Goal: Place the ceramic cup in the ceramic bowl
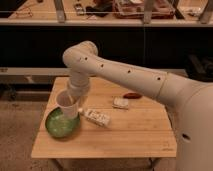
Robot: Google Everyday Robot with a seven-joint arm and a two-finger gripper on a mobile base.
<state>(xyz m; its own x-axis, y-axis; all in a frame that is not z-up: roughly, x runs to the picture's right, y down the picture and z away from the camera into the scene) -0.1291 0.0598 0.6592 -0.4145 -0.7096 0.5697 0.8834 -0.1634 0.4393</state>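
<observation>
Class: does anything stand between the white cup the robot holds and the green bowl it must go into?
Nothing visible does. The gripper, jaws shut on the ceramic cup, hangs over the upper right rim of the ceramic bowl; the bowl looks empty, and the white packet lies to its right.

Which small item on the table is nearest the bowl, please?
The patterned white packet; the smaller white item and red-brown item lie farther off. The hand holds the ceramic cup by the ceramic bowl.

Wooden table [135,136]: ceramic bowl [58,127], patterned packet [97,118], small white packet [120,103], reddish bar [132,95].
</observation>
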